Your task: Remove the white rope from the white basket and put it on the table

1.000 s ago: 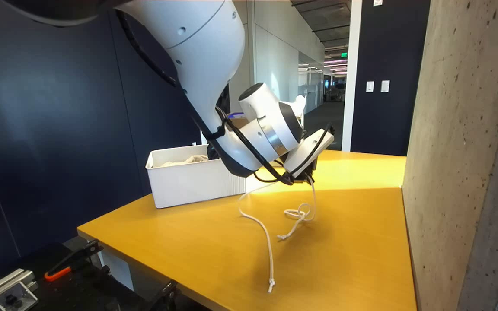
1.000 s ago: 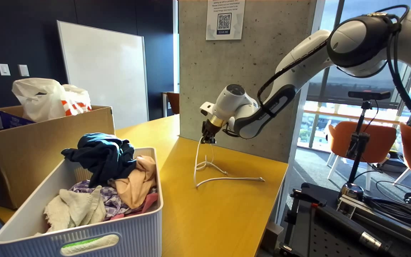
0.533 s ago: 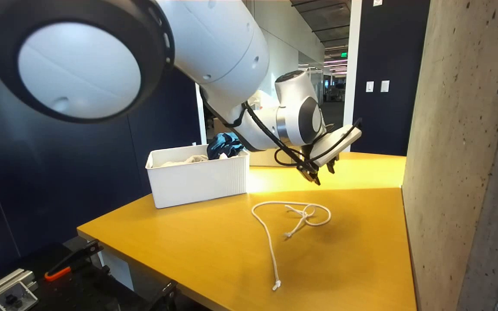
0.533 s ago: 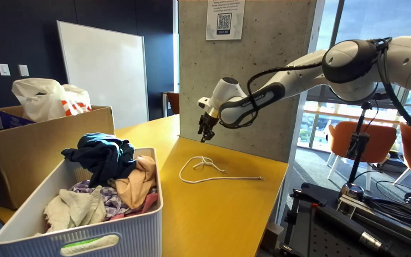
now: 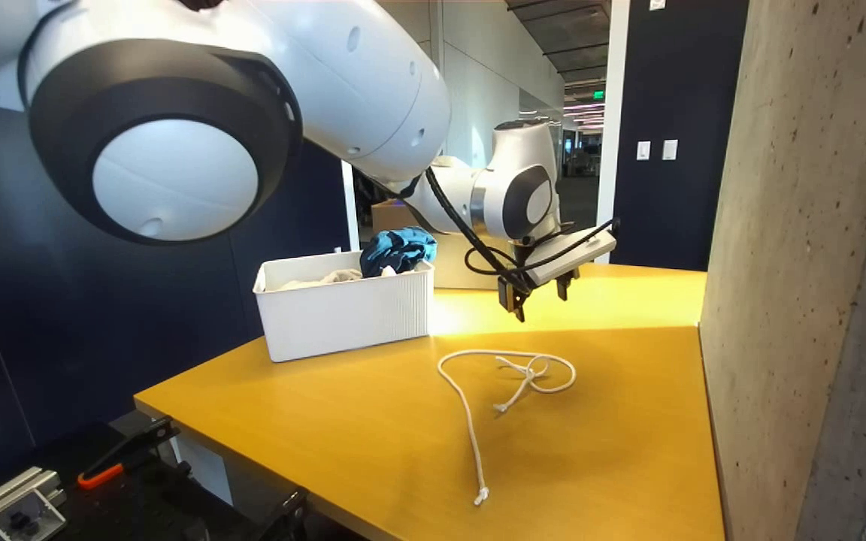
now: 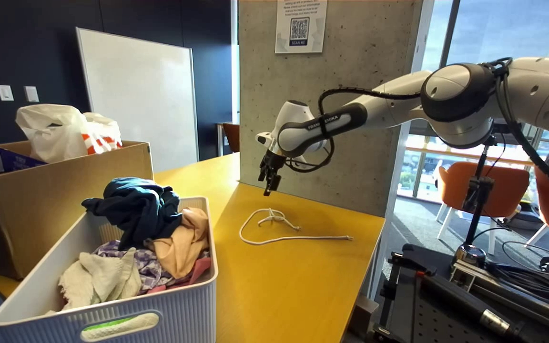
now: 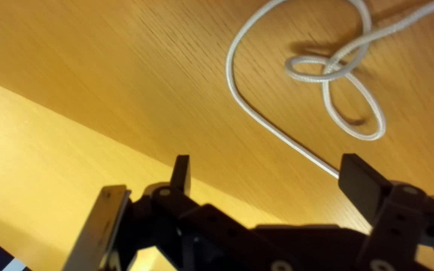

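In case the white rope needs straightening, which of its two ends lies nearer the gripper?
The short-tailed end, beside the crossed loops; the other end finishes the long single strand, farther from the gripper in both exterior views.

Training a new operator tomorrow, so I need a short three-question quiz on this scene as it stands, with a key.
1. True or false: the white rope lies on the table.
2. The dark blue cloth sits in: A, the cardboard box; B, the white basket; C, the robot's jaws.
3. Fill in: the jaws stand ___ and hold nothing.

Key: 1 true; 2 B; 3 open.
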Robot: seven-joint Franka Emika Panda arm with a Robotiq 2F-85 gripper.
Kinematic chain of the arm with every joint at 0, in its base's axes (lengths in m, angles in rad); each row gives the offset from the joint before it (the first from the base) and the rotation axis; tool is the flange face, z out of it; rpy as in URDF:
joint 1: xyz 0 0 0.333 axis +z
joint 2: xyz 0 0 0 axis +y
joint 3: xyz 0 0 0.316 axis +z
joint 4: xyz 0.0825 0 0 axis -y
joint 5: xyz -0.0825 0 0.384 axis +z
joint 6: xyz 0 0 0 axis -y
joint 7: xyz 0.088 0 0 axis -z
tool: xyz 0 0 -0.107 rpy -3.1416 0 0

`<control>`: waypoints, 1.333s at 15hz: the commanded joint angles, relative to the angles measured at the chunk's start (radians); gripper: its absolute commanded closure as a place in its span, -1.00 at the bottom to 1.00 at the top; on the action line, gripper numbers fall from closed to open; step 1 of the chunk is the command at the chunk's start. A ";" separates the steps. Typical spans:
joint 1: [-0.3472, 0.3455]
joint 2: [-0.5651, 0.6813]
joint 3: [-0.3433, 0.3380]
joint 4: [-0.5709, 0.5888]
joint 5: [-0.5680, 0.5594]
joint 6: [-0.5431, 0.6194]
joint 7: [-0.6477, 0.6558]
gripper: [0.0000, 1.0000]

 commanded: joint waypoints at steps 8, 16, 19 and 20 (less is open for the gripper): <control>0.051 -0.113 -0.119 -0.243 0.160 0.160 0.221 -1.00; 0.017 -0.187 -0.111 -0.387 0.138 0.224 0.274 -1.00; -0.056 -0.287 -0.104 -0.584 0.115 0.327 0.338 -1.00; -0.061 -0.316 -0.120 -0.627 0.123 0.341 0.349 -1.00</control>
